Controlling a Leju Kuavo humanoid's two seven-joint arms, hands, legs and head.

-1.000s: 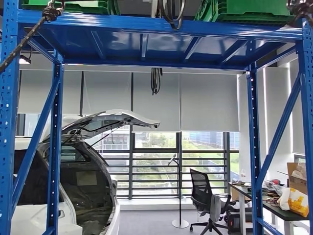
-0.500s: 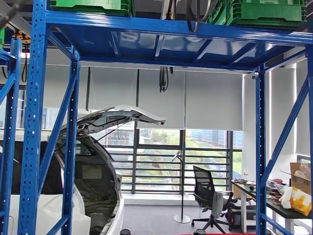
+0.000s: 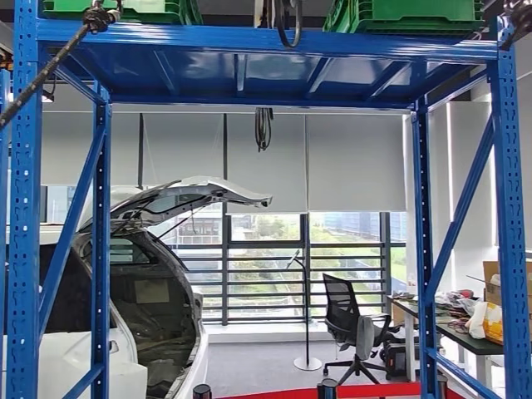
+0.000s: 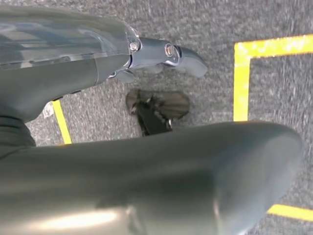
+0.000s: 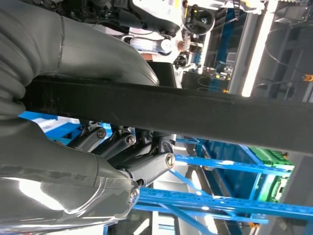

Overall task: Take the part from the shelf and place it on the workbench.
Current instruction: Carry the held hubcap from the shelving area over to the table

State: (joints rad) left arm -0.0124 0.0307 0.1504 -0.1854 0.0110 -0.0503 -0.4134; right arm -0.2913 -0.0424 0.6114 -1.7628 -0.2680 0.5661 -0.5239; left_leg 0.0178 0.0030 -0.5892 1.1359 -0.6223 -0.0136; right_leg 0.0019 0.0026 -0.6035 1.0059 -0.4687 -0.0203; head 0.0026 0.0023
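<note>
In the right wrist view my right hand (image 5: pixel 110 147) grips a long black strip-like part (image 5: pixel 207 115); its fingers (image 5: pixel 147 166) curl under the strip, which runs across the whole picture. My left hand (image 4: pixel 147 147) hangs over grey carpet with a finger (image 4: pixel 166 51) stretched out and nothing in it. The head view faces a tall blue shelf rack (image 3: pixel 263 41). Green crates (image 3: pixel 401 12) stand on its top level, and black loops (image 3: pixel 288 21) hang from it.
Behind the rack stand a white car with its hatch raised (image 3: pixel 144 274), an office chair (image 3: pixel 352 328) and a cluttered desk (image 3: pixel 464 328) at the right. A rope (image 3: pixel 44 71) slants across the upper left. Yellow tape lines (image 4: pixel 241 78) mark the carpet below.
The whole head picture has swayed: the rack slid right half a second ago and is now back left. A red band between black posts has come into view.
</note>
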